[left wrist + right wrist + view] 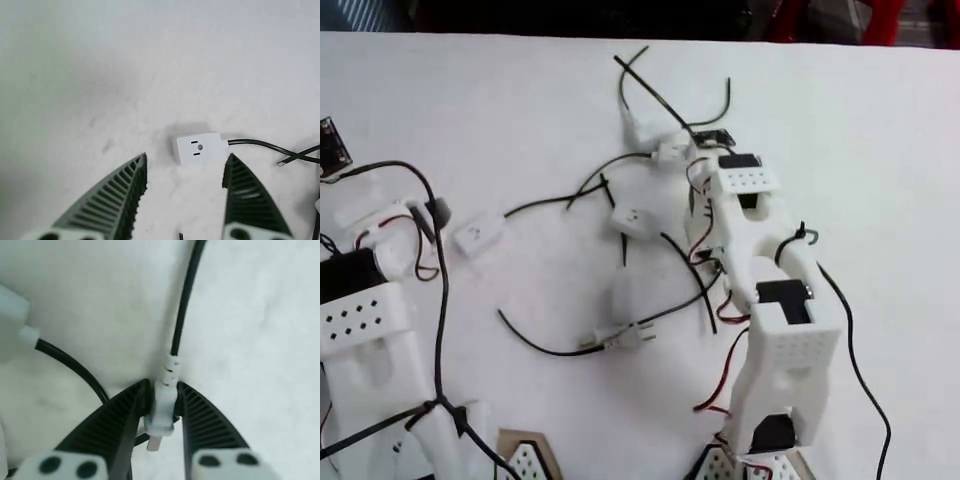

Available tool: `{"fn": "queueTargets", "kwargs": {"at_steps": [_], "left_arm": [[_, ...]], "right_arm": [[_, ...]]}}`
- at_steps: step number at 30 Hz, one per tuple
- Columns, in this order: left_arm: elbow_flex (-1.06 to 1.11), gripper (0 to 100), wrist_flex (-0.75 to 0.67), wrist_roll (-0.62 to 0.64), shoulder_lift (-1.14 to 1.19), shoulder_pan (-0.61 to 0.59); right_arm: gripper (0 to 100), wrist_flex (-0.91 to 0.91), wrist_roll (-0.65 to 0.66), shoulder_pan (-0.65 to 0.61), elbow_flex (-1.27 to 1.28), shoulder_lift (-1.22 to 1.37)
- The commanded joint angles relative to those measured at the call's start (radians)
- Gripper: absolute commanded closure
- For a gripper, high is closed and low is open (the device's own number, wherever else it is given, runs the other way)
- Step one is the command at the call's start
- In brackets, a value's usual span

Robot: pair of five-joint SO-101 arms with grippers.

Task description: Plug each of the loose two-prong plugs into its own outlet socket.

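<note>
White worktop [880, 130] carried loose cords [188, 290].
Right pincer [163, 387] clenched a white plug [162, 415]; left pincer [187, 158] hung released by an outlet socket [199, 148].

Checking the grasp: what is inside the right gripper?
A white plug, clamped in the right gripper, its black cable leading away. One prong tip pokes out toward the camera; the fingers cover the plug's sides, so any second prong is hidden.

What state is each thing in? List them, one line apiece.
Left end effector: open.
Right end effector: shut on a plug.
Held plug: gripped, not plugged in.
Loose plug: lying on the table, unplugged.
Left socket: empty.
Middle socket: empty.
</note>
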Motion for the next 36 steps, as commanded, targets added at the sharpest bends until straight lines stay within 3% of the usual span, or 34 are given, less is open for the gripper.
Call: {"fn": "queueTargets", "kwargs": {"at_steps": [1, 14, 20, 31, 36], "left_arm": [[-0.005, 75, -0.017, 0.0, -0.042, -0.01], [-0.005, 75, -0.017, 0.0, -0.042, -0.01], [-0.005, 75, -0.017, 0.0, -0.042, -0.01], [-0.005, 75, -0.017, 0.0, -0.041, -0.01], [-0.005, 75, -0.017, -0.002, -0.041, -0.01]], "right_arm": [[98.2, -0.028, 0.008, 0.002, 0.003, -0.001], [97.6, -0.005, 0.008, 0.013, -0.06, -0.002], [89.6, 0.119, 0.002, 0.016, -0.163, 0.008], [90.9, 0.125, 0.006, 0.018, -0.166, 0.008], [97.7, 0.128, 0.008, 0.018, -0.169, -0.001]]}}
